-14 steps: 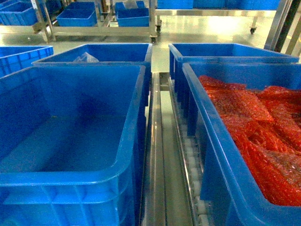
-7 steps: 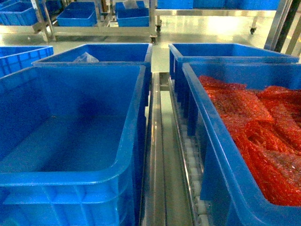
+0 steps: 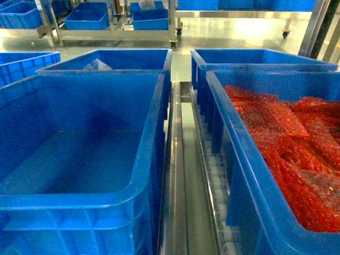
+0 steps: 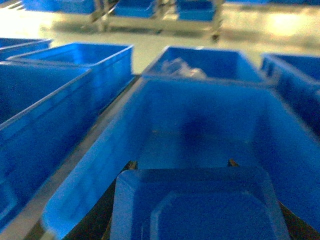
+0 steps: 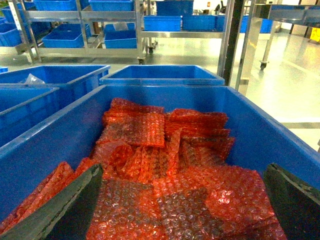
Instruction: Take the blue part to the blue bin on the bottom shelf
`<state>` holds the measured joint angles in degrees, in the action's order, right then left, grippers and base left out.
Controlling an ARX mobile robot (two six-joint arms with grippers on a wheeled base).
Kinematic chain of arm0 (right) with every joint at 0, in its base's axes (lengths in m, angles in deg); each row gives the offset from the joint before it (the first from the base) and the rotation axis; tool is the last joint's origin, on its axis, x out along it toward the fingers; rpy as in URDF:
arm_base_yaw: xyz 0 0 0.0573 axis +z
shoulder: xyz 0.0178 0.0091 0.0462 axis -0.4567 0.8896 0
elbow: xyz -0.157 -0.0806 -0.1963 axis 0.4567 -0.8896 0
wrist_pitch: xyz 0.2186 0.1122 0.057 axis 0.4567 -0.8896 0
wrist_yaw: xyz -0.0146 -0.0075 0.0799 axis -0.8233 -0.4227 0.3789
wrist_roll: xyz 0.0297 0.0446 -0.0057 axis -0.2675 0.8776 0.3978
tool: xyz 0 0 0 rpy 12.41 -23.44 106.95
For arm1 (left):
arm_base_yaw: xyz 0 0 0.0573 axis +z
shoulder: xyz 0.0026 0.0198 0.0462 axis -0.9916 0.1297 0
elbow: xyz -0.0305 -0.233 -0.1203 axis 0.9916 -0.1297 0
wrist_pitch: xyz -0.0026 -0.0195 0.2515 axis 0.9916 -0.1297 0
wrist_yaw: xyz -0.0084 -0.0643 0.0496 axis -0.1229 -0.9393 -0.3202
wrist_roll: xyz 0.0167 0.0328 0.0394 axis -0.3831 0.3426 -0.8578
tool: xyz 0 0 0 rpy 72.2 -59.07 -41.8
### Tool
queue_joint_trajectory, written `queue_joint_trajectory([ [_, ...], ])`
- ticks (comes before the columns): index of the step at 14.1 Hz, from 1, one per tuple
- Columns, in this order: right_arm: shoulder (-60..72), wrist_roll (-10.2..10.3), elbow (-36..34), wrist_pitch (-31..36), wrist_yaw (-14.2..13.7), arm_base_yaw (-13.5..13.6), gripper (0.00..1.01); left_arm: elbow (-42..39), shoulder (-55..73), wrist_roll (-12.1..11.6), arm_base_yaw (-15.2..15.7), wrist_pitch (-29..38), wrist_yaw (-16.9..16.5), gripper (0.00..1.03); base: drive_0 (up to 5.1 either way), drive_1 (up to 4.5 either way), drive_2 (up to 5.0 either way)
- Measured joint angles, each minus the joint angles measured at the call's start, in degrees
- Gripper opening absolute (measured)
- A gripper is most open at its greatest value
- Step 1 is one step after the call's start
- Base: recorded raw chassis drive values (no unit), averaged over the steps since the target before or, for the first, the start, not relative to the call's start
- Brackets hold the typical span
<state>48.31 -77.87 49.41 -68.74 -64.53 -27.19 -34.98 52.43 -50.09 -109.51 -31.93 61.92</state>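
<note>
Nothing moved; blue bin (image 3: 79, 159) beside rail (image 3: 175, 175).

blue bin (image 3: 79, 159) left | divider rail (image 3: 178, 175) between | crate with bagged pieces (image 3: 276, 159) right

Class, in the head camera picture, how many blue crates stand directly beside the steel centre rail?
4: near-left crate, empty; rear-left crate behind it, holding a clear bag; near-right crate, full of red bubble bags; rear-right crate behind that. Others lie farther off.
</note>
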Motion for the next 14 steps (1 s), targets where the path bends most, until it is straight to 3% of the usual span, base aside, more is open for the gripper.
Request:
queue_joint_trajectory([
  [1,0.00,0.00,0.00,0.00,0.00,0.00,0.98,0.31,4.28,1.49,-1.05,3.43,3.78,0.43,0.0,0.00,0.0],
  [4,0.00,0.00,0.00,0.04,0.00,0.00,0.98,4.90,26.36,2.01,7.02,22.25,-5.46,0.43,0.0,0.00,0.0],
  [6,0.00,0.00,0.00,0.02,0.02,0.00,0.98,11.37,41.24,3.10,9.81,28.81,-9.44,0.49,0.0,0.00,0.0],
  [8,0.00,0.00,0.00,0.02,0.00,0.00,0.98,12.09,44.70,5.38,10.05,27.61,-9.64,0.74,0.0,0.00,0.0],
  [10,0.00,0.00,0.00,0.02,0.00,0.00,0.98,12.11,43.95,5.84,10.21,28.15,-9.64,0.99,0.0,0.00,0.0],
  [11,0.00,0.00,0.00,0.04,0.00,0.00,0.98,8.81,44.46,2.67,12.04,40.02,-16.52,0.90,0.0,0.00,0.0],
  [12,0.02,0.00,0.00,0.02,0.00,0.00,0.98,3.21,41.99,-1.53,14.16,47.45,-22.49,0.76,0.0,0.00,0.0],
  [14,0.00,0.00,0.00,0.02,0.00,0.00,0.98,-2.91,36.04,-4.57,17.00,49.53,-26.58,0.49,0.0,0.00,0.0],
])
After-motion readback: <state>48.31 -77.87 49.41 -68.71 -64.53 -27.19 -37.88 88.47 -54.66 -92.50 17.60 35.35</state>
